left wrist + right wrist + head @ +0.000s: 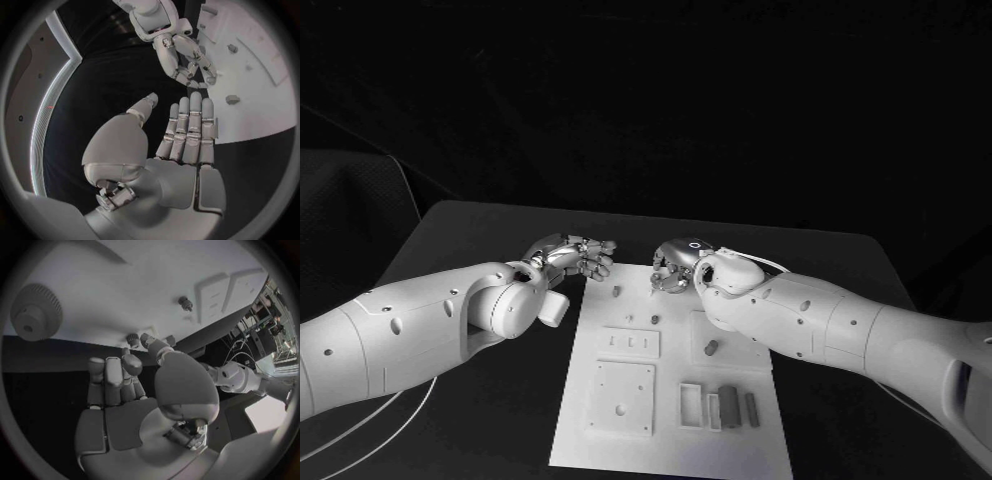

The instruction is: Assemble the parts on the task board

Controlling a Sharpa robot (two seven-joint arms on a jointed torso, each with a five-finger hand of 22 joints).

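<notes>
Both hands are at the far end of the white board [589,440]. The left hand [578,257] holds nothing, fingers straight. I cannot tell if the right hand [678,264] holds something. Loose parts [728,404] still wait, so lots is left.

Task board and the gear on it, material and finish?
Task board: looks like matte white plastic, possibly printed or machined; flat, even surface with raised plates and crisp recesses, no glare. Gear: darker grey matte look, fine teeth round its rim and a raised hub; probably plastic, though the pictures cannot rule out painted metal.
</notes>
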